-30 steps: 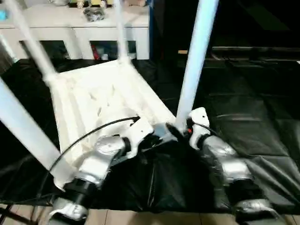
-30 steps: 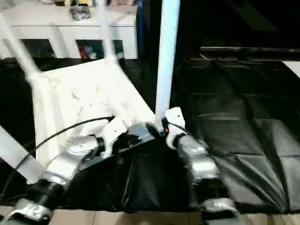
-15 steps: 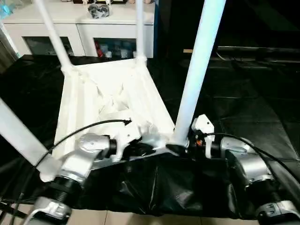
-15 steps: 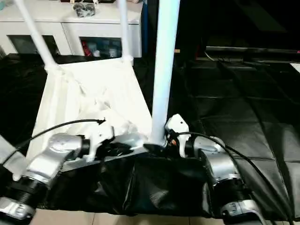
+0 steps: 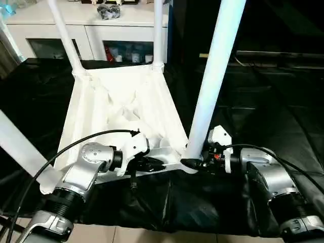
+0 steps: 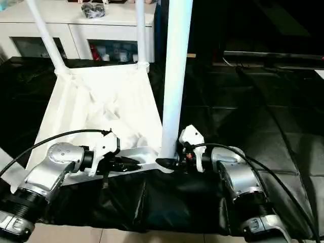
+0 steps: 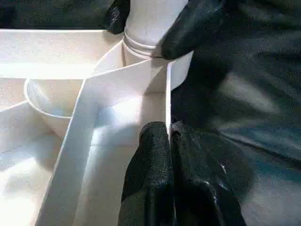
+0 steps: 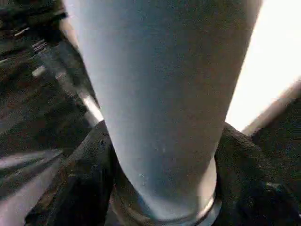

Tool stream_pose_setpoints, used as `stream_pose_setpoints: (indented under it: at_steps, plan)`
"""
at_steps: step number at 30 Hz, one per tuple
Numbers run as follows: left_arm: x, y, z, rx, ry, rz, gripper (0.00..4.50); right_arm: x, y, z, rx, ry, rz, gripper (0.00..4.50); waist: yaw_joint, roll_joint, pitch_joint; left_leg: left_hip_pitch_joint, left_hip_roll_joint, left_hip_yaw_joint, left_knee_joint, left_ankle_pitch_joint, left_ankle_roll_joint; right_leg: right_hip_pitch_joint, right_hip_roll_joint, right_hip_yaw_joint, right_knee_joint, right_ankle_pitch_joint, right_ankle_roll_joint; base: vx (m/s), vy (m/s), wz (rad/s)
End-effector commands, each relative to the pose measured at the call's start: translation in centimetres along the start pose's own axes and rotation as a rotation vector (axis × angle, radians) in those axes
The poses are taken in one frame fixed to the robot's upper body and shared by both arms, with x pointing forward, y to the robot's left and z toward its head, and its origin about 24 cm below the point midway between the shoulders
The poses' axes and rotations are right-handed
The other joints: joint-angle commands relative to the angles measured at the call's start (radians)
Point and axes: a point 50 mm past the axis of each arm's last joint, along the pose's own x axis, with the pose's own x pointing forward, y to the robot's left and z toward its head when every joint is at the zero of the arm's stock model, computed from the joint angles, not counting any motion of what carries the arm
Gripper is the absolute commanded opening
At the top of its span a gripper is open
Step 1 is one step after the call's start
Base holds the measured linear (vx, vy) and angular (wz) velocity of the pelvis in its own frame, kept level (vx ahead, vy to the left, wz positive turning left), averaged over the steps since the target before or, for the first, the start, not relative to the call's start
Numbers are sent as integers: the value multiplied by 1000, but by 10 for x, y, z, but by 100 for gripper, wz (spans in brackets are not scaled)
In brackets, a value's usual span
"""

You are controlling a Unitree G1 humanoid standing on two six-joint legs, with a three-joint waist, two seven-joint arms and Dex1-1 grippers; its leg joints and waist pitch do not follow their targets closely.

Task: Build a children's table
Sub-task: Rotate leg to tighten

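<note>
the large work table draped in black sheeting (image 5: 283,126) fills the foreground, and behind it stands a white cabinet with glass doors (image 5: 101,30) holding small dark items on top. on the black sheeting lies the white plastic rectangular tabletop (image 5: 121,116), upside down with its ribbed underside facing up, one short edge close to the robot. four long white tapered tube legs stand up from its rounded corner sockets: the near right leg (image 5: 215,76) rises steeply past the top of the head views, the near left leg (image 5: 17,147) leans out toward the left edge, and the far left leg (image 5: 63,33) and far right leg (image 5: 158,30) stand at the cabinet side. the left gripper (image 5: 154,163) reaches in from the left along the near edge of the tabletop; in the left wrist view its two black fingers (image 7: 157,174) are pressed together on the thin upright rim wall of the tabletop, pinching it just beside the corner socket. the right gripper (image 5: 191,163) comes in from the right at the foot of the near right leg, its black fingers (image 8: 82,179) spread to either side of the leg's base right above the socket ring, flanking the tube closely.
</note>
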Motion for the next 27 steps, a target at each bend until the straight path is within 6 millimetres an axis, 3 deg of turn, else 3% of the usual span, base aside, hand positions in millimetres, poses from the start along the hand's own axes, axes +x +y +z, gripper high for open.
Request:
stream_pose_setpoints:
  at_steps: [1, 7, 11, 15, 18, 21, 23, 27]
  plan:
    - [21, -5, 15, 20, -54, 55, 0, 23, 14, -7, 41, -23, -40, 263, -3, -10, -52, -10, -16, 23, -69, -256, 42, 61, -14, 11, -67, -373, -169, 0, 0, 0]
    - [49, -8, 28, -21, -97, 218, 0, 50, 18, -6, 115, -79, -312, 262, -16, -12, -51, -9, -23, 20, -70, -304, 30, 55, -11, 7, -83, -476, -112, 0, 0, 0]
    - [65, -11, 35, -44, -108, 286, 0, 67, 20, -3, 179, -96, -466, 262, -25, -8, -53, -11, -25, 19, -71, -298, 26, 53, -9, 6, -83, -467, -108, 0, 0, 0]
    - [69, -14, 38, -26, -112, 292, 0, 78, 31, 7, 124, -126, -402, 262, -27, -10, -56, -14, -25, 20, -69, -298, 48, 56, -8, 6, -80, -416, -120, 0, 0, 0]
    - [67, -15, 38, -18, -119, 272, 0, 73, 31, 9, 123, -165, -363, 332, -28, -7, -56, -14, -24, 21, -69, -295, 57, 56, -8, 7, -78, -395, -134, 0, 0, 0]
    - [59, -16, 35, 0, -122, 222, 0, 64, 24, 9, 99, -172, -335, 341, -26, -7, -56, -14, -24, 20, -70, -303, 63, 58, -11, 6, -79, -403, -137, 0, 0, 0]
    - [52, -16, 32, 8, -117, 179, 0, 55, 17, 8, 64, -153, -324, 375, -27, -6, -57, -17, -22, 20, -70, -296, 67, 59, -10, 7, -76, -377, -147, 0, 0, 0]
    - [41, -18, 25, 8, -92, 103, 0, 42, 9, 11, 14, -153, -254, 383, -28, -4, -58, -14, -21, 22, -68, -280, 75, 61, -10, 7, -70, -326, -182, 0, 0, 0]
